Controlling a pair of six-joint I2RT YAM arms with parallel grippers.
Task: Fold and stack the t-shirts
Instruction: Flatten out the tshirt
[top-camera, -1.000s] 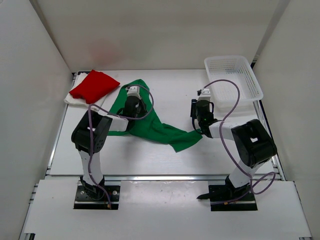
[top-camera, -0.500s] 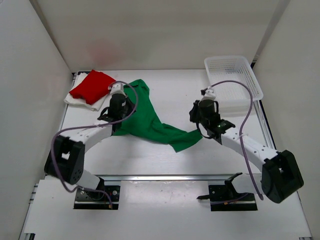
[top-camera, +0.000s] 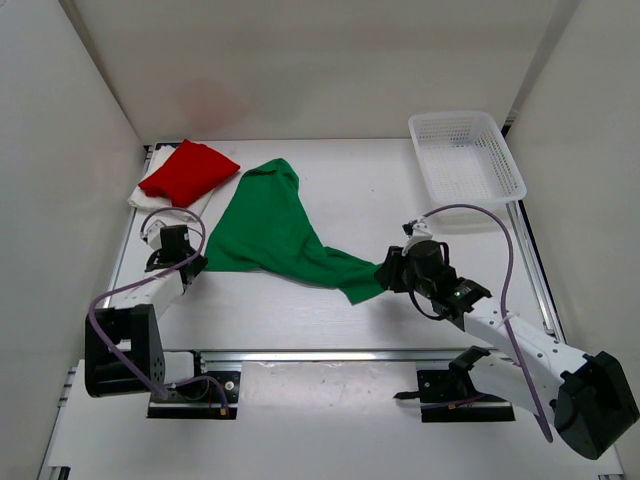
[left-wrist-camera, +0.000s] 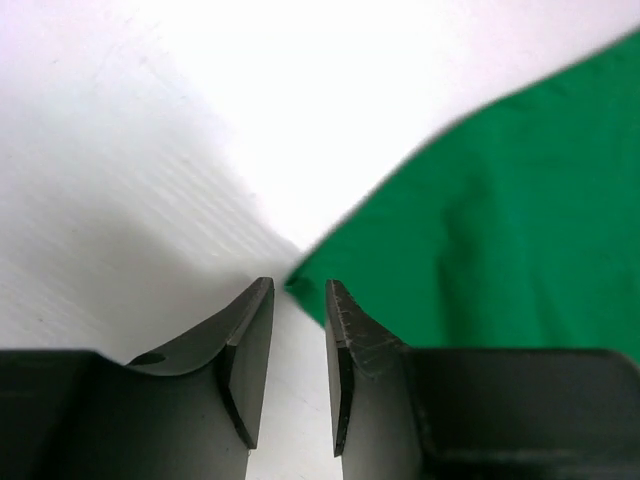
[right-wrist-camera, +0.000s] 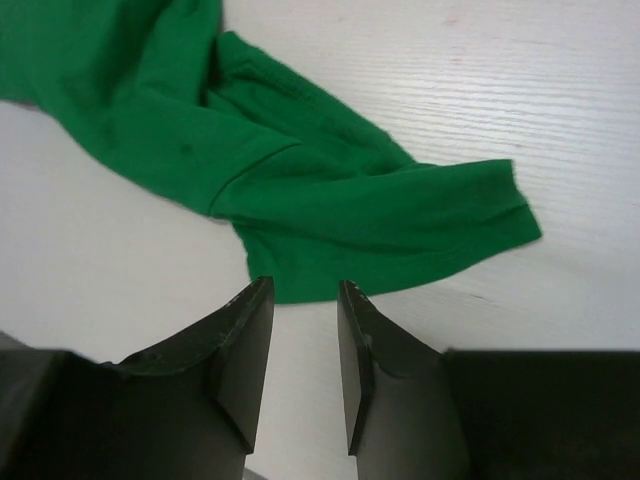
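As I look down from the top camera, I see the green t-shirt (top-camera: 275, 225) lying crumpled in the middle of the table (top-camera: 350, 180), with one end near each arm. The red t-shirt (top-camera: 188, 170) sits folded on the white t-shirt (top-camera: 148, 200) in the far left corner. The white basket (top-camera: 455, 118) is in the far right corner, well apart from the shirts. My left gripper (left-wrist-camera: 298, 285) has its jaws a little apart with nothing between them, and a corner of the green shirt is just in front of its tips. My right gripper (right-wrist-camera: 305, 285) is also a little apart and holds nothing, with the shirt's other end just ahead.
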